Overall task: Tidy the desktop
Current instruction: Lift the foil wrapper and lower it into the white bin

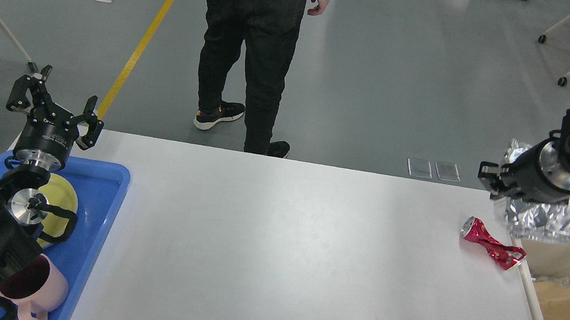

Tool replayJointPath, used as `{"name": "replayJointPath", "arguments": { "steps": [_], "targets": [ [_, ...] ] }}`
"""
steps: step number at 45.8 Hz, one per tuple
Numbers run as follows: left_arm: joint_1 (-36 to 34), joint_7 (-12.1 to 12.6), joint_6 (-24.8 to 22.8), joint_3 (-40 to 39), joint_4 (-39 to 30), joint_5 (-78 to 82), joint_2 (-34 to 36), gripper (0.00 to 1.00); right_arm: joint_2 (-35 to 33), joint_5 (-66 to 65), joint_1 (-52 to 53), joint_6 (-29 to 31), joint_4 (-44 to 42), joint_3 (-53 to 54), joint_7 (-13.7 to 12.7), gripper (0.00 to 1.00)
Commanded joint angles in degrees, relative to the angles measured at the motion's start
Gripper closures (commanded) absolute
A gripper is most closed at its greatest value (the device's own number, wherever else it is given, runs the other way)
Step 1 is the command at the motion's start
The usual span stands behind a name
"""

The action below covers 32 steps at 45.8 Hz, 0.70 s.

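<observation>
The white desktop (279, 247) fills the middle of the head view. A crushed red can (489, 243) lies on it near the right edge. My right gripper (491, 180) is raised above the desktop's far right corner, shut on a crinkled silver foil bag (563, 221) that hangs below it over the cream bin (532, 311). My left gripper (56, 107) is open and empty, held above the far end of the blue tray (104, 197).
The blue tray holds a yellow plate (65, 191) and a pink mug (35, 281). The cream bin holds brown crumpled paper (561, 317). A person in black (256, 40) stands just beyond the far edge. Office chairs stand at the far right and left.
</observation>
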Motion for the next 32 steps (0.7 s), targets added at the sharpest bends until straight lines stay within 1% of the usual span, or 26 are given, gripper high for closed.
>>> {"name": "replayJointPath", "arguments": {
  "steps": [1, 7, 12, 22, 30, 32],
  "targets": [
    [0.0, 0.0, 0.0, 0.0, 0.0, -0.1, 0.0, 0.04, -1.1, 0.0, 6.1, 0.3, -0.3, 0.0, 0.0, 1.0],
    [0.0, 0.0, 0.0, 0.0, 0.0, 0.0, 0.0, 0.04, -1.7, 0.0, 6.9, 0.2, -1.2, -0.2, 0.0, 1.0],
    [0.0, 0.0, 0.0, 0.0, -0.1, 0.0, 0.0, 0.04, -4.0, 0.0, 4.3, -1.0, -4.6, -0.5, 0.0, 1.0],
    [0.0, 0.0, 0.0, 0.0, 0.0, 0.0, 0.0, 0.04, -6.9, -0.2, -15.4, -6.0, -21.7, -0.1, -0.1, 1.0],
    [0.0, 0.0, 0.0, 0.0, 0.0, -0.1, 0.0, 0.04, -7.2, 0.8, -34.0, -13.2, -36.6, 2.0, 0.0, 1.0],
    [0.0, 0.0, 0.0, 0.0, 0.0, 0.0, 0.0, 0.04, -7.1, 0.8, -37.9, -14.6, -40.2, 3.7, 0.0, 0.75]
  ]
}}
